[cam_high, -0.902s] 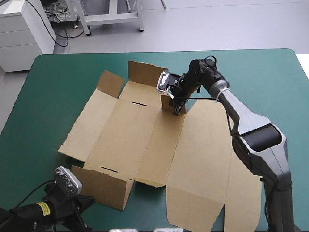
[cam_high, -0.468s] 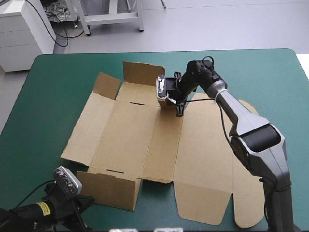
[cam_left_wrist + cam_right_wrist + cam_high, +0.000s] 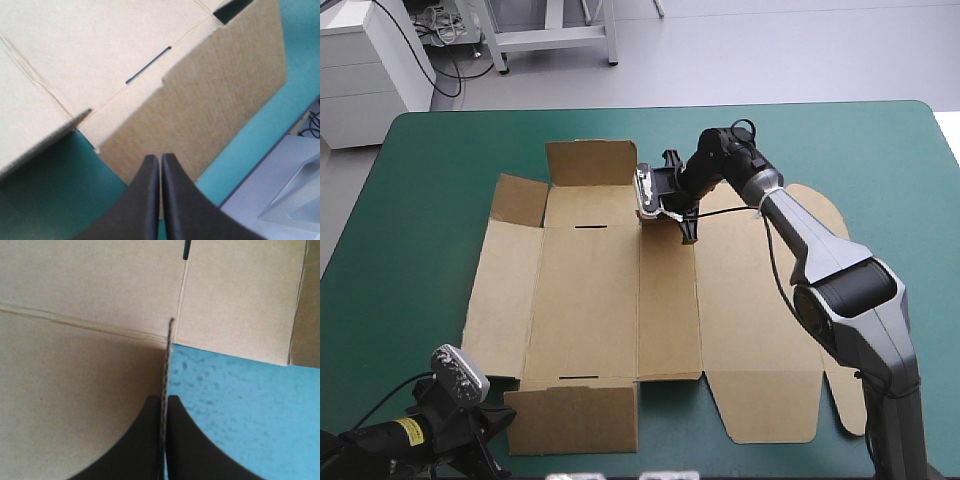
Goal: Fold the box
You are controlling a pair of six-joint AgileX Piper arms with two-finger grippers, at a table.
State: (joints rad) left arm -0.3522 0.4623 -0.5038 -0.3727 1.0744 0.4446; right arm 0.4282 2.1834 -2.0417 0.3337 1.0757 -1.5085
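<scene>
The brown box (image 3: 590, 290) lies as a cut sheet in the middle of the teal-green table, its creases square to the table's edges. Its near-left flap (image 3: 572, 418) stands raised, and two far flaps (image 3: 588, 162) tilt up. My right gripper (image 3: 687, 232) is at the sheet's far edge, shut on a small upright flap. That flap's thin edge (image 3: 169, 350) runs between the fingers of the right gripper (image 3: 165, 402). My left gripper (image 3: 495, 430) is at the near-left corner. The left gripper (image 3: 160, 162) is shut and holds nothing, with the raised flap (image 3: 210, 100) just ahead of it.
Bare teal-green cover (image 3: 410, 230) shows left of the sheet, and more (image 3: 880, 170) at the far right. The sheet's near-right panel (image 3: 770, 400) reaches close to the table's near edge. The table's edge (image 3: 260, 160) lies just beyond the raised near flap.
The box has swung round from a skewed lie to square with the table, drawn by my right gripper moving left with the far flap in it. The left gripper stayed put.
</scene>
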